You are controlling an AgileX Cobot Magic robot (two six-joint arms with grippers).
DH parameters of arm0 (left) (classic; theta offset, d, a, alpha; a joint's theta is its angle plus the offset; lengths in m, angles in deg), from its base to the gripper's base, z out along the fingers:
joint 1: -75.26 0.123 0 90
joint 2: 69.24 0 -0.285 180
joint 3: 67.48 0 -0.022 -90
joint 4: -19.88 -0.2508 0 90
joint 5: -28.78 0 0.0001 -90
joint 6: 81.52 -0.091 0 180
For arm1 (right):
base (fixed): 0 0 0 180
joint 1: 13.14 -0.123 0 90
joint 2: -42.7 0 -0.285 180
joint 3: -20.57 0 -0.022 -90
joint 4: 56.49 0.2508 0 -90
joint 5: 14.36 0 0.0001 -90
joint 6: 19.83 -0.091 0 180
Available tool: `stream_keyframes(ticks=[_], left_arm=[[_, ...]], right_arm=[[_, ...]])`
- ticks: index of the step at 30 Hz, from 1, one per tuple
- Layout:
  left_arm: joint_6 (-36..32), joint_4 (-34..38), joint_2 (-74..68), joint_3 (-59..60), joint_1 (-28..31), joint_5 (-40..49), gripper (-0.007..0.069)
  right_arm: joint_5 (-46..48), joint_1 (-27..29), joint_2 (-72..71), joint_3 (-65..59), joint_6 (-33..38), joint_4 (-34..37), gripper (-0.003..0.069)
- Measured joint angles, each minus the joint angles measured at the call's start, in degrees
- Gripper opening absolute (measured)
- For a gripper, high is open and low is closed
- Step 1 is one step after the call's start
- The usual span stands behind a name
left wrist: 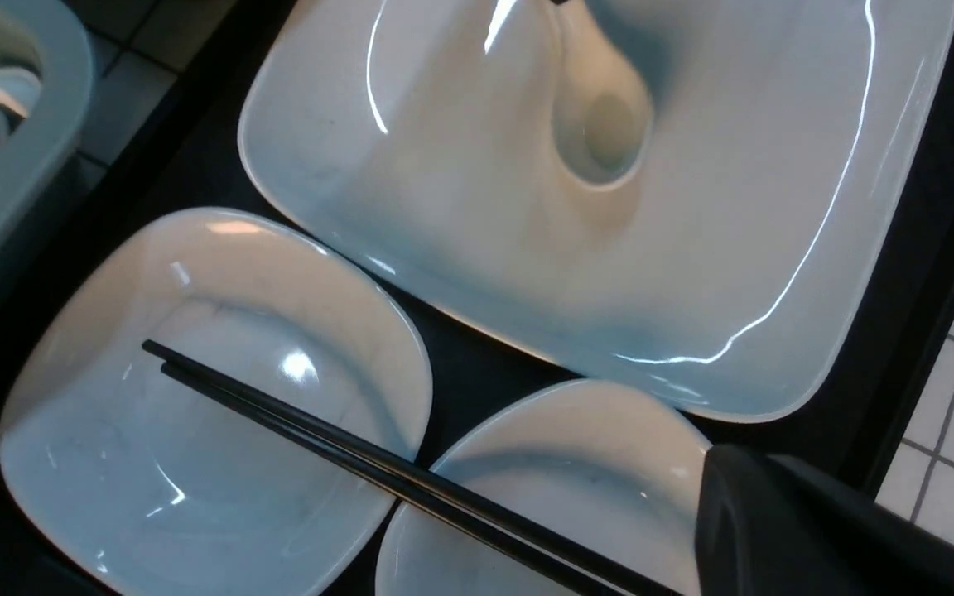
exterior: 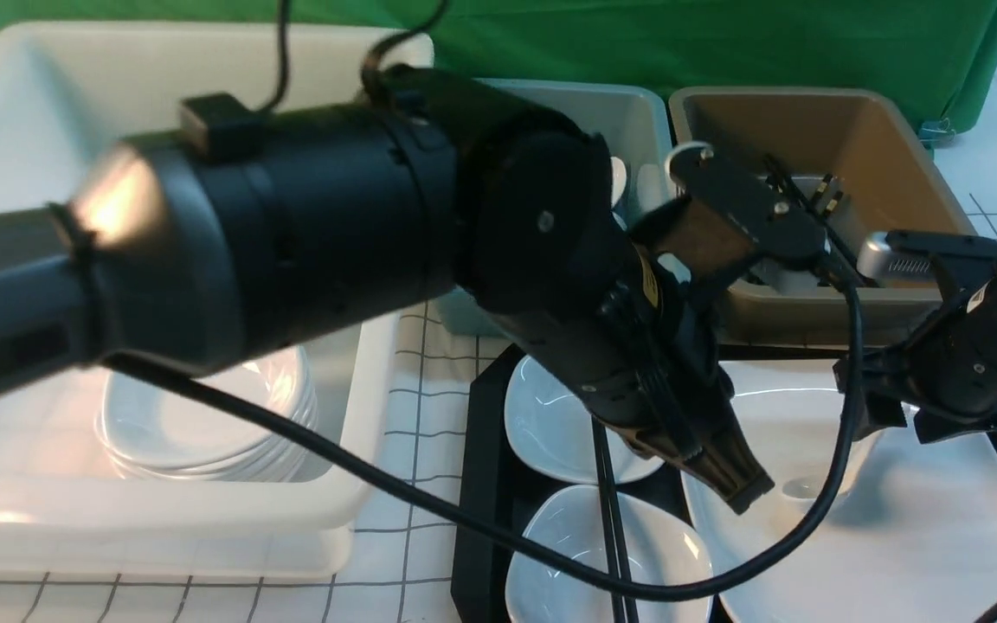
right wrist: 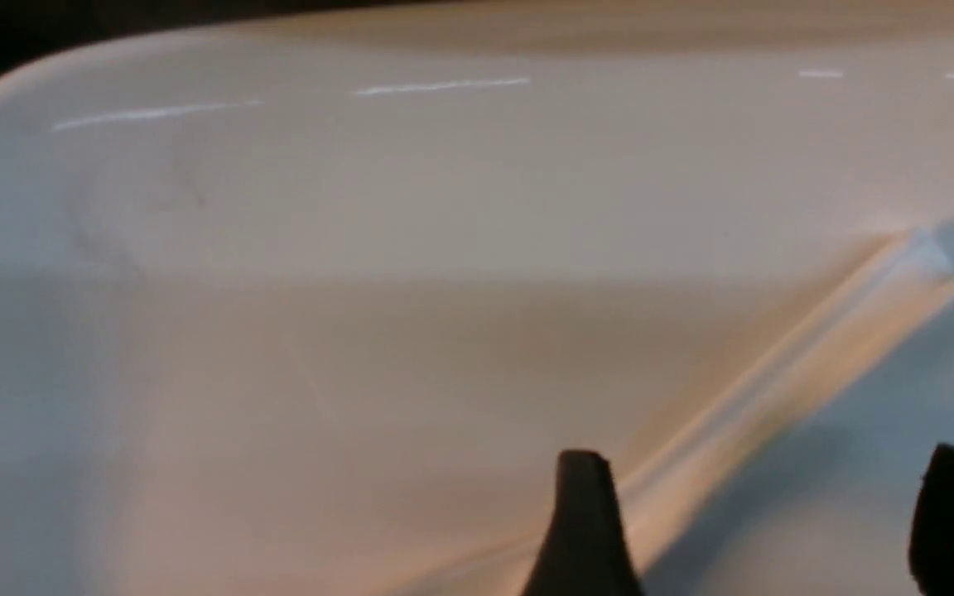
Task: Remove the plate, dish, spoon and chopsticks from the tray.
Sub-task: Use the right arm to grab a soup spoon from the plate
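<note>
The black tray [exterior: 479,484] holds two small white dishes [exterior: 550,428] [exterior: 585,554] with the black chopsticks [exterior: 611,519] lying across both. The large white plate [exterior: 914,536] fills the tray's right side, and the white spoon [exterior: 806,486] lies on it. My left gripper [exterior: 745,491] hangs shut and empty high above the tray. My right gripper [exterior: 875,422] is open low over the plate's far part, by the spoon's handle. In the left wrist view I see the plate [left wrist: 460,215], spoon [left wrist: 601,132], chopsticks [left wrist: 344,447] and my gripper [left wrist: 742,497]. In the right wrist view my open gripper [right wrist: 767,513] is close over the plate [right wrist: 320,290].
A white tub [exterior: 360,363] at the left holds stacked white plates [exterior: 204,424]. A teal tub [exterior: 637,112] and a brown tub [exterior: 888,147] with utensils stand behind the tray. My left arm's cable [exterior: 429,506] hangs over the tray's left side.
</note>
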Motion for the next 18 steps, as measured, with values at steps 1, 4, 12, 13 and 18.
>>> stream_keyframes(ticks=[1, 4, 12, 13, 18], left_arm=[[0.00, -0.08, -0.35, 0.00, 0.00, -0.51, -0.0002], [-0.03, -0.20, -0.67, 0.00, 0.00, -3.22, -0.0002], [1.56, -0.45, -0.67, 0.00, 0.00, -11.04, -0.0002], [1.63, -0.63, -0.67, 0.00, 0.00, -11.04, -0.0002], [1.70, -1.29, -0.67, 0.00, 0.00, -10.99, -0.0002]], right_arm=[[-0.51, 0.04, 0.41, 0.02, -0.37, -0.14, 0.0501], [-1.45, 0.04, 1.60, 0.07, -0.86, -0.19, 0.0501], [-2.06, 0.04, 4.15, 0.27, -0.86, -0.44, 0.0424], [-1.93, 0.04, 4.15, 0.27, -0.86, -0.44, 0.0362], [0.69, 0.04, 3.90, 0.27, 0.44, -0.14, 0.0065]])
